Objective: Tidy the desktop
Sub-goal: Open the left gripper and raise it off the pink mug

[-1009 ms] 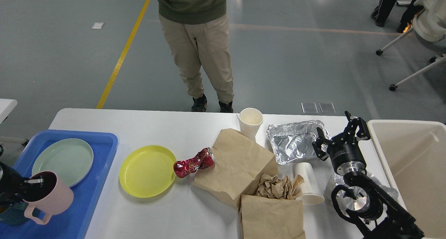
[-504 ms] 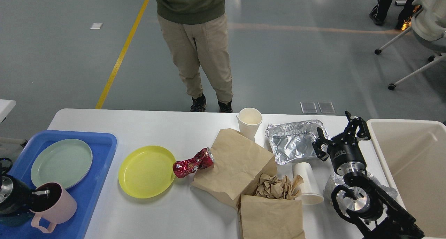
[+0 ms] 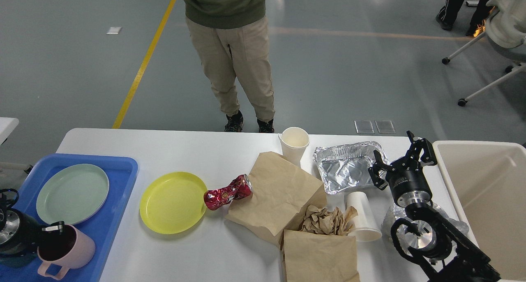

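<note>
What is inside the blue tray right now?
The blue tray holds a pale green plate and a pink mug, with the left hand at its rim. The tray's near corner is hidden by the arm.

In front of me the white desktop (image 3: 176, 148) carries everything. At its left end sits a blue plastic tray (image 3: 119, 183), hanging partly over the edge. Just right of it lies a yellow plate (image 3: 172, 202), and a crushed red can (image 3: 228, 191) touches the plate's right rim. Two brown paper bags lie beside the can: the far paper bag (image 3: 276, 193) lies flat, the near paper bag (image 3: 320, 255) spills crumpled paper. An upright paper cup (image 3: 294, 143) stands near the far edge, a foil container (image 3: 347, 167) beside it, and a tipped white cup (image 3: 361, 216) in front of that. A beige bin (image 3: 489, 199) stands at the right end.
</note>
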